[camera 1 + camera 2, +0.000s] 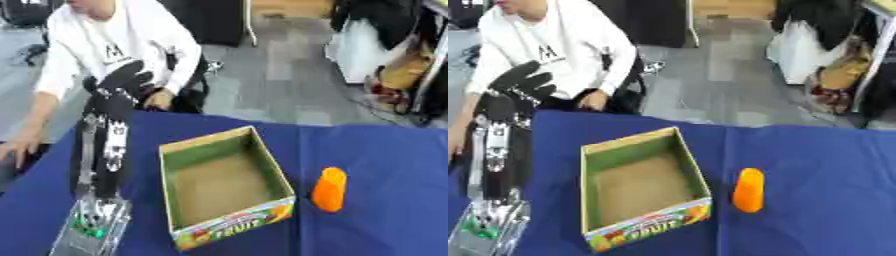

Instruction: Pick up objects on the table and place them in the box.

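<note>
An open cardboard box [264, 158] with a green inside and a fruit print on its front sits in the middle of the blue table. Nothing shows inside it. An upright orange object [330, 189], rounded on top, stands on the cloth just right of the box. My left arm rises from the lower left, and my left hand [124, 81] is held high over the table's far left edge, fingers spread and holding nothing. It is well left of the box and far from the orange object. My right hand shows in neither view.
The blue cloth [385, 160] covers the table. A person in a white top sits at the far left edge, one hand [14, 149] reaching to a dark thing beside the table. Bags and clutter stand on the floor at the far right.
</note>
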